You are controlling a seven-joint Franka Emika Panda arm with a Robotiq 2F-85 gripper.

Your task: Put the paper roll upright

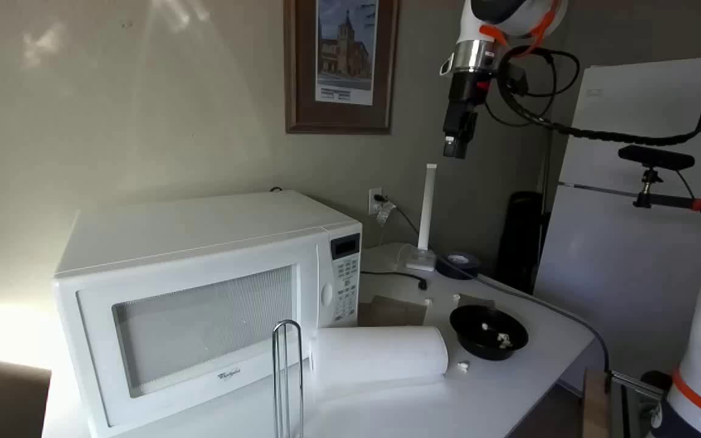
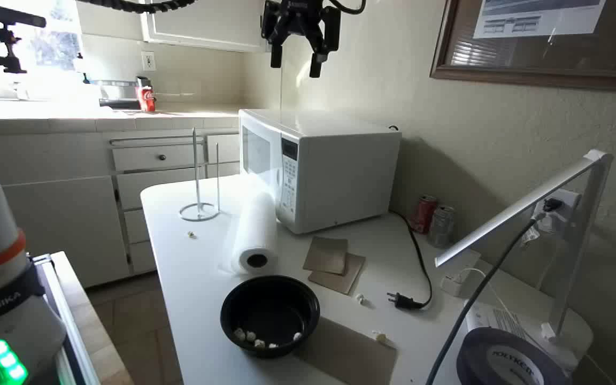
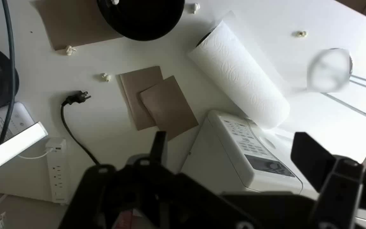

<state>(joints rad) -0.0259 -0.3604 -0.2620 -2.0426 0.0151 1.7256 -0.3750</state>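
Paper roll is flat on its side rn, on the white table right by the front of the microwave, can't tell if they're actually touching. End w/ the dark core hole faces the black bowl, other end's over near the wire stand, which is upright. Wrist view shows a thin loose bit of sheet along one side of it too.

The hand hangs way up above the table, fingers spread wide w/ nothing between them, clear in an exterior view & the wrist view.

Other stuff FYI: a few bits of popcorn in the bowl + more scattered on the table. 2 brown squares overlap next to the microwave, and a bigger brown sheet is by the bowl. Black plug lies past those, w/ a desk lamp & some tape at that end. 2 cans near the wall
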